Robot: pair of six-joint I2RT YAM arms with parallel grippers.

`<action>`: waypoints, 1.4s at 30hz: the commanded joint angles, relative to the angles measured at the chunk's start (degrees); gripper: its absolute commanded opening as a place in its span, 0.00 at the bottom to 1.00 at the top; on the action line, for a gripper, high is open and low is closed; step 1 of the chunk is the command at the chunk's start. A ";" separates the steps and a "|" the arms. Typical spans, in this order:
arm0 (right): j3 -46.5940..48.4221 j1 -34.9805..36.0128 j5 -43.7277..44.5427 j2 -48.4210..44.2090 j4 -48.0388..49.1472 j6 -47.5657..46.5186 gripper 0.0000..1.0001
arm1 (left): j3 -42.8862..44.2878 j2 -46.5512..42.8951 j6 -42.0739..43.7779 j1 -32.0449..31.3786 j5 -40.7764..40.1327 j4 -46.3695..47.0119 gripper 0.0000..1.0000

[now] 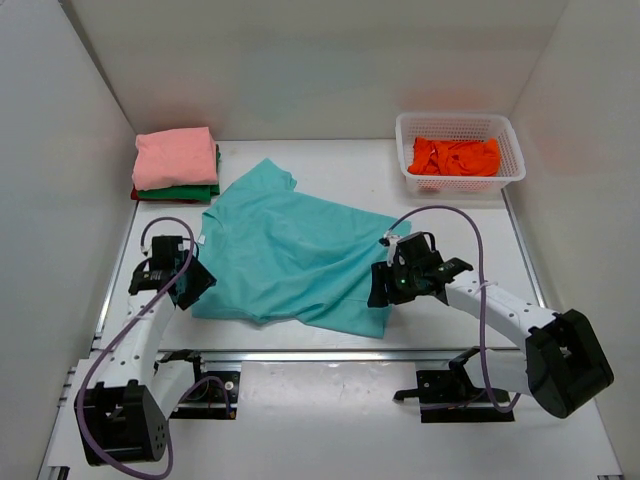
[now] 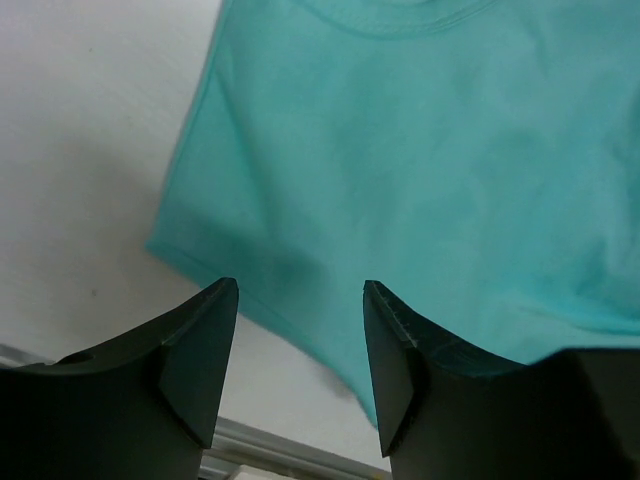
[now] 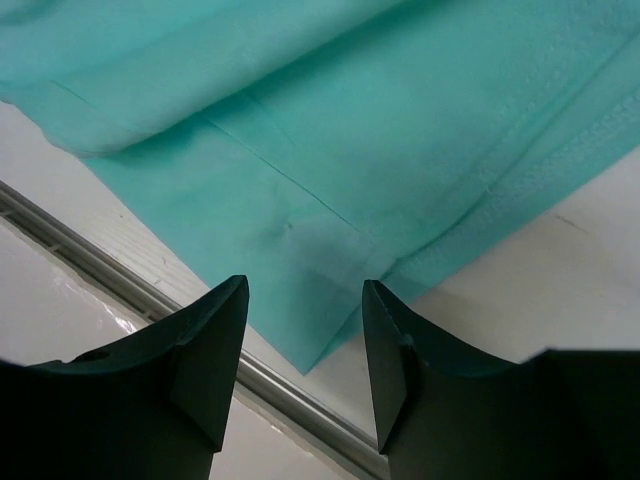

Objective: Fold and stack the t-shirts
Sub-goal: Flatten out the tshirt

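A teal t-shirt (image 1: 290, 255) lies spread and rumpled in the middle of the table. My left gripper (image 1: 192, 285) is open just above its near left edge; the left wrist view shows the shirt's sleeve and collar (image 2: 400, 150) beyond the open fingers (image 2: 205, 350). My right gripper (image 1: 380, 290) is open above the shirt's near right corner (image 3: 320, 345), with nothing between the jaws. A stack of folded shirts, pink (image 1: 175, 158) on top of green and red, sits at the back left. Orange shirts (image 1: 455, 157) lie crumpled in a white basket (image 1: 460, 125).
The basket stands at the back right. White walls enclose the table on three sides. A metal rail (image 1: 330, 354) runs along the table's near edge, also seen in the right wrist view (image 3: 150, 290). Purple cables loop from both arms.
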 commanded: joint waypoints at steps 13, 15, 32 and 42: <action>0.64 0.69 2.20 1.10 7.24 -3.52 0.45 | -6.60 -0.37 -6.43 -4.97 -4.55 -6.69 0.56; 0.03 0.95 2.29 1.62 7.94 -3.61 0.45 | -7.58 1.21 -6.69 -4.89 -3.59 -3.96 0.59; 0.82 2.89 5.63 7.70 5.93 -8.44 0.21 | -5.38 10.89 -5.03 -5.86 -1.12 5.45 0.00; 17.14 -4.92 3.79 -2.23 -6.38 -7.65 0.00 | 14.81 13.69 -5.03 -3.66 2.30 2.73 0.00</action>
